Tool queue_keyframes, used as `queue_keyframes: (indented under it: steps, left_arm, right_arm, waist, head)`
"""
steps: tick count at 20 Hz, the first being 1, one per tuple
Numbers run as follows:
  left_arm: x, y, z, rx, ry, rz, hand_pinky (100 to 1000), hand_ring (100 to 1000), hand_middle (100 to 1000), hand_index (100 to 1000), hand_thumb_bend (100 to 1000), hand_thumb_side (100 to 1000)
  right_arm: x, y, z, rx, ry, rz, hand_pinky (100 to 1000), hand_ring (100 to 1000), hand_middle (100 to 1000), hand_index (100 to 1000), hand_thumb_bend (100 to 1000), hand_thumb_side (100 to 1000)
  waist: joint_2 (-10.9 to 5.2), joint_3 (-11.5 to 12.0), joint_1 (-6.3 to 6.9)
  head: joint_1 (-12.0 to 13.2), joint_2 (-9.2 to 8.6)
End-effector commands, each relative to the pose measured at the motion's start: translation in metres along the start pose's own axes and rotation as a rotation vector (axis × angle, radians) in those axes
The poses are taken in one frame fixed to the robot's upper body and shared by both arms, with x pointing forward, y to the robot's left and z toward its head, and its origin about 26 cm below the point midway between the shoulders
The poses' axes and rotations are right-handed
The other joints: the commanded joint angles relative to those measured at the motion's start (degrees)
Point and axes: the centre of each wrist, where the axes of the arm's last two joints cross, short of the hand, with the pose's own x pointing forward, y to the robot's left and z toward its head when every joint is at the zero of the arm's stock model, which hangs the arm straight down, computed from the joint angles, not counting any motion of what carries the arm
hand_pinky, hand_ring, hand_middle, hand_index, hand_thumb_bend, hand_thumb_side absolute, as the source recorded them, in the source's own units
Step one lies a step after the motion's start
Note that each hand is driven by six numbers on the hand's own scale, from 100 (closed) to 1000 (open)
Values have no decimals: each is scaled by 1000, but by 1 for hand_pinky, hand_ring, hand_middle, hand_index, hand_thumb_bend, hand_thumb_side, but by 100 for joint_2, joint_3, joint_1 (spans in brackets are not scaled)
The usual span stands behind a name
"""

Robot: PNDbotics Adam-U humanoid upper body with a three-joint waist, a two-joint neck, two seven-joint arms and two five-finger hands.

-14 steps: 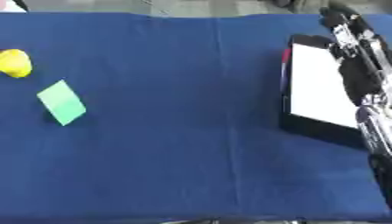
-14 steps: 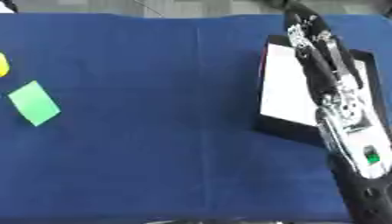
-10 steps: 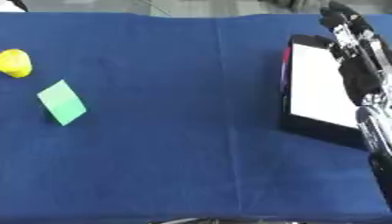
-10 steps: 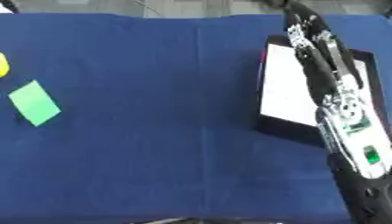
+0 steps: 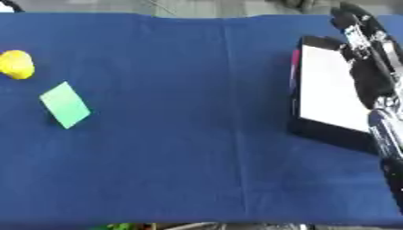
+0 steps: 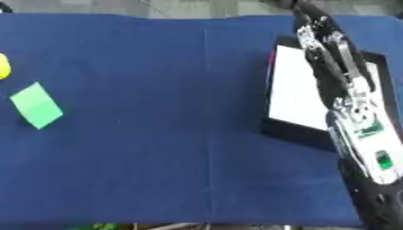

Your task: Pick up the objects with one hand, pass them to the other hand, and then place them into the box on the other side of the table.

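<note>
— Yellow at far left?
— Yes, a round yellow object (image 5: 16, 64) on the blue cloth (image 5: 181, 112), with a green block (image 5: 65, 104) just below it.
— And on the right?
— A black box (image 5: 329, 130) with a white floor. The right hand (image 6: 321, 38) reaches over it, fingers seemingly straight, holding nothing.

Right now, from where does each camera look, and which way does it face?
Left eye view: in the head, facing down on the blue table; right arm along the right edge, over the black box.
Right eye view: beside it, same downward aim; the right hand shows more fully.
Both share the green block and yellow object.
</note>
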Motion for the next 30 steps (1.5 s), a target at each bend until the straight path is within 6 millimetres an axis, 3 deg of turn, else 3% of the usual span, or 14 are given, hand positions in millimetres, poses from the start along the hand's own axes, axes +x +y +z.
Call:
queue_keyframes:
  steps: [1, 8, 13, 19, 24, 30]
  left_arm:
    - [9, 20, -16, -24, -43, -116, 824, 733, 775, 886, 191, 785]
    - [25, 74, -59, -171, -38, -490, 846, 763, 773, 905, 242, 706]
    - [34, 115, -90, -308, 178, -716, 904, 823, 792, 915, 318, 698]
    - [35, 149, -111, -416, 444, -874, 946, 872, 805, 917, 409, 654]
    - [25, 164, -119, -455, 629, -913, 967, 897, 810, 913, 475, 649]
    - [12, 158, -121, -565, 761, -925, 977, 906, 789, 873, 559, 677]
  right_arm:
    - [10, -4, -3, 15, -36, 30, 910, 1000, 907, 928, 100, 640]
    - [11, -7, -3, 28, -34, 52, 909, 1000, 906, 927, 100, 639]
    - [11, -8, -3, 39, -33, 69, 910, 1000, 906, 927, 100, 637]
    - [12, -9, -4, 56, -34, 85, 910, 1000, 906, 927, 100, 637]
    - [13, -9, -4, 62, -30, 89, 910, 1000, 904, 927, 100, 638]
    - [13, -8, -4, 69, -30, 87, 910, 1000, 903, 927, 100, 639]
  waist:
    - [-85, -11, 38]
    - [-59, 5, 99]
    - [-39, 11, 140]
    - [-32, 2, 204]
    - [-19, -19, 231]
    - [0, -37, 237]
  head:
    - [195, -78]
    - [509, -89]
    - [625, -96]
    - [777, -79]
    - [963, -77]
    - [1031, -57]
